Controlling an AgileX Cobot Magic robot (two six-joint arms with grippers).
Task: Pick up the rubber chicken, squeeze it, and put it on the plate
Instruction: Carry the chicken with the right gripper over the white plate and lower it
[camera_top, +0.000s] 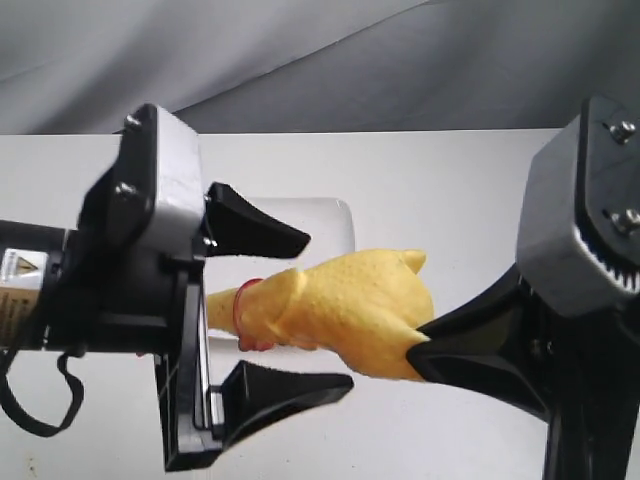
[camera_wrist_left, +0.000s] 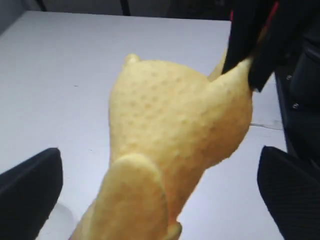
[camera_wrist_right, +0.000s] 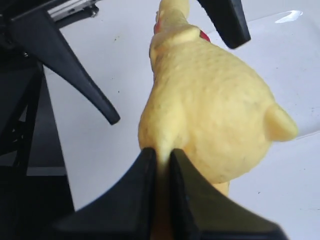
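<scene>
The yellow rubber chicken (camera_top: 345, 305) hangs in the air above the table, its red collar (camera_top: 243, 305) toward the left arm. My right gripper (camera_top: 415, 355) is shut on a pinched fold at the plump rear of the chicken (camera_wrist_right: 215, 110), as the right gripper (camera_wrist_right: 160, 156) shows in its wrist view. My left gripper (camera_top: 328, 311) is open, one black finger above and one below the body, both apart from it. In the left wrist view the chicken (camera_wrist_left: 175, 125) fills the gap of the left gripper (camera_wrist_left: 160, 192). The white plate (camera_top: 335, 222) lies behind and below.
The white table (camera_top: 450, 180) extends behind, with a grey cloth backdrop (camera_top: 300, 60) at its far edge. In the right wrist view the plate's glossy rim (camera_wrist_right: 287, 30) sits beyond the chicken. The left arm's body (camera_top: 130, 260) crowds the left side.
</scene>
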